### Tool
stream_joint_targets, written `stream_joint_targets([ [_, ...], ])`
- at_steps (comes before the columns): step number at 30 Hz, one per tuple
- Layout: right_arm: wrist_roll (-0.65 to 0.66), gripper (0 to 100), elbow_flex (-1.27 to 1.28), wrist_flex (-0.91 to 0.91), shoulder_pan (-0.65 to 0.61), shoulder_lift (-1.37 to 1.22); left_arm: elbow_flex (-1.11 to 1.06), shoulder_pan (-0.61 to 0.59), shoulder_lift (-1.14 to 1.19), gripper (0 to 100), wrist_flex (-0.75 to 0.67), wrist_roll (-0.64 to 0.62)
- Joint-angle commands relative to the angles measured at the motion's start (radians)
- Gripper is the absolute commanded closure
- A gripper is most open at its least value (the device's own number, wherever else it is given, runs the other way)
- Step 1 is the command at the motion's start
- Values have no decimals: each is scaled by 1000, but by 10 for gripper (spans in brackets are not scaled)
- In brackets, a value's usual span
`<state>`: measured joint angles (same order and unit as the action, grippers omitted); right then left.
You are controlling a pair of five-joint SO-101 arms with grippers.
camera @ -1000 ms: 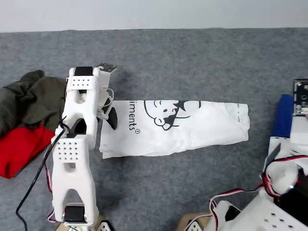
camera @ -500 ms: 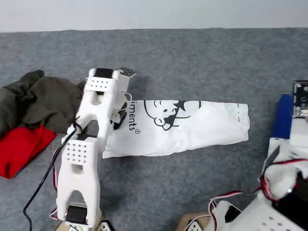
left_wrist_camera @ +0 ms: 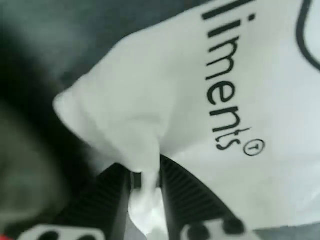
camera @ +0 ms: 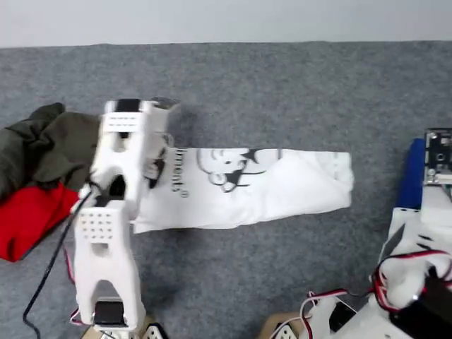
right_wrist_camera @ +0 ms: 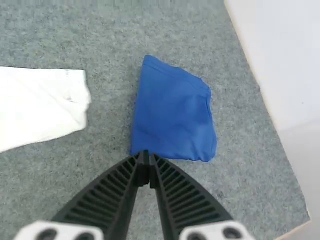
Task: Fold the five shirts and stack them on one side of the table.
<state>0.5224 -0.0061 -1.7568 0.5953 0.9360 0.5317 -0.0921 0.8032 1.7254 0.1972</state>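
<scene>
A white shirt (camera: 254,187) with black print lies folded into a long strip across the middle of the grey table. My left gripper (camera: 157,169) is at the strip's left end, shut on a pinch of the white cloth (left_wrist_camera: 145,150), as the left wrist view (left_wrist_camera: 145,187) shows. A folded blue shirt (right_wrist_camera: 172,112) lies at the table's right edge (camera: 411,173). My right gripper (right_wrist_camera: 145,167) hangs shut just in front of the blue shirt, holding nothing. A dark olive shirt (camera: 49,145) and a red shirt (camera: 28,212) lie crumpled at the left.
The table is covered in grey carpet (camera: 282,92), with bare room behind and in front of the white strip. The right arm's base and red cables (camera: 409,282) fill the front right corner. A pale wall runs along the far edge.
The left arm swung right, then back left, and the white shirt has slid left with it by a small way. The right arm has barely shifted.
</scene>
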Motion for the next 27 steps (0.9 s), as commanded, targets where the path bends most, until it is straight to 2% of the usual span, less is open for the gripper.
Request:
stream_joint_targets([
  [1, 11, 989, -5, -24, 7, -2, -25, -91, -135, 997, 31, 54],
  [6, 11, 989, -5, -24, 7, -2, -41, -195, -199, 997, 31, 115],
  [10, 11, 989, -5, -24, 5, -4, -41, -196, -221, 997, 32, 129],
  [15, 11, 989, -5, -25, 5, -2, -45, -91, -305, 997, 32, 126],
  [27, 11, 989, -5, -33, 8, -1, -54, 310, -437, 996, 29, 60],
])
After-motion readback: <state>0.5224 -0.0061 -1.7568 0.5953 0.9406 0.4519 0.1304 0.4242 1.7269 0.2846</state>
